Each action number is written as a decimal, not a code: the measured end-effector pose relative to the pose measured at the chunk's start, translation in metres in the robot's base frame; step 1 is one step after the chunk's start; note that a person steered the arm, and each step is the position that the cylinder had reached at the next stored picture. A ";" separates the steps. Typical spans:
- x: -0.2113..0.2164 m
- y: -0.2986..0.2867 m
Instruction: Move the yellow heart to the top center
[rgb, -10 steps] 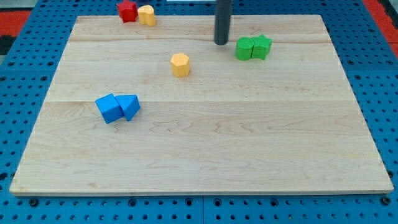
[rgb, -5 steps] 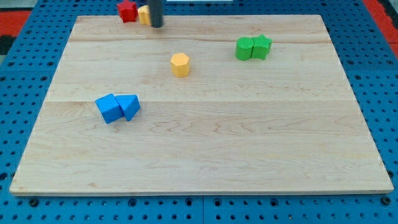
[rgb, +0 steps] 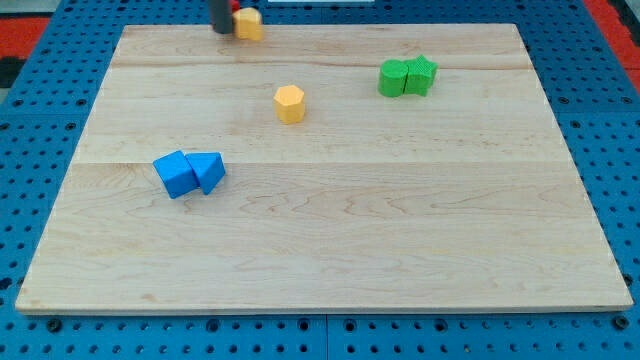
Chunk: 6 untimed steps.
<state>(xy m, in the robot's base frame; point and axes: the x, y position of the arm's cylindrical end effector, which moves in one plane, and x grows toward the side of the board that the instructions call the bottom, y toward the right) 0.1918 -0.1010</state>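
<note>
The yellow heart lies at the board's top edge, left of centre. My tip is a blurred dark rod touching or just off the heart's left side. A red block shows only as a sliver between the rod and the heart; the rod hides the rest.
A yellow hexagon block lies below and to the right of the heart. Two green blocks touch each other at the upper right. Two blue blocks touch at the left middle. The wooden board rests on a blue pegboard.
My tip swept left along the top edge, from near the green blocks to the red and yellow pair. The yellow heart has shifted slightly to the right.
</note>
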 end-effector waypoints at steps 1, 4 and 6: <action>0.001 0.056; 0.002 0.135; 0.025 0.166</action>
